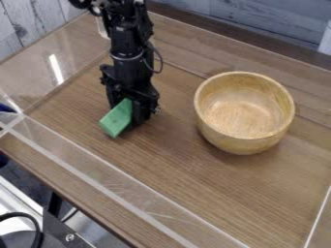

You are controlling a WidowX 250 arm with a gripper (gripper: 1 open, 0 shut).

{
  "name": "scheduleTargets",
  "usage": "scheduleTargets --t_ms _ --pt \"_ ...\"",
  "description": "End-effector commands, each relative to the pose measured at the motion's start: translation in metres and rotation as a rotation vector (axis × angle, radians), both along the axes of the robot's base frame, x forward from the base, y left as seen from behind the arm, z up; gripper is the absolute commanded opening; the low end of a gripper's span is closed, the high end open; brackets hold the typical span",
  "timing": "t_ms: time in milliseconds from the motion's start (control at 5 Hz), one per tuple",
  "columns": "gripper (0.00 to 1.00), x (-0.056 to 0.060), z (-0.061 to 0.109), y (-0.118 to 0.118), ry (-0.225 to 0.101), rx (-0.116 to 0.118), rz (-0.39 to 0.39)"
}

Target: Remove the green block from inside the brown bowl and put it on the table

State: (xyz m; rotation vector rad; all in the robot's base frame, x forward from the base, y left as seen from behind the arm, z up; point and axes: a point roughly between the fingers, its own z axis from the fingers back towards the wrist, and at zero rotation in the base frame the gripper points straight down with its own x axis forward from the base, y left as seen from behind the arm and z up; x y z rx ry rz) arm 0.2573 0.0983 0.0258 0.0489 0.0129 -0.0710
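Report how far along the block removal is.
Lifting out looks done: the wooden bowl shows nothing inside. In hand is the placing: the green block is at the claw, out over the brown tabletop, well away from the bowl. It looks low, but I can't tell whether it touches the wood. Left, as far as I can judge: setting it down fully and letting go.

The arm [130, 48] is black and narrow, with jointed, knobbly segments and what may be small screws.

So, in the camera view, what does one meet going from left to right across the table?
Green block, then the bowl.
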Motion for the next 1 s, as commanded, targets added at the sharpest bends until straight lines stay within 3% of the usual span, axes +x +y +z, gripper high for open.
scheduleTargets --t_ms 0,200,600,800 --pt "0.0 0.0124 0.0257 0.004 -0.045 0.017 -0.008" --pt "0.0 0.0137 0.032 0.002 -0.025 0.011 -0.024" --pt "0.0 0.0074 0.0288 0.0027 0.028 0.013 0.026" --pt "0.0 0.0113 0.0241 0.0023 0.004 -0.008 0.038"
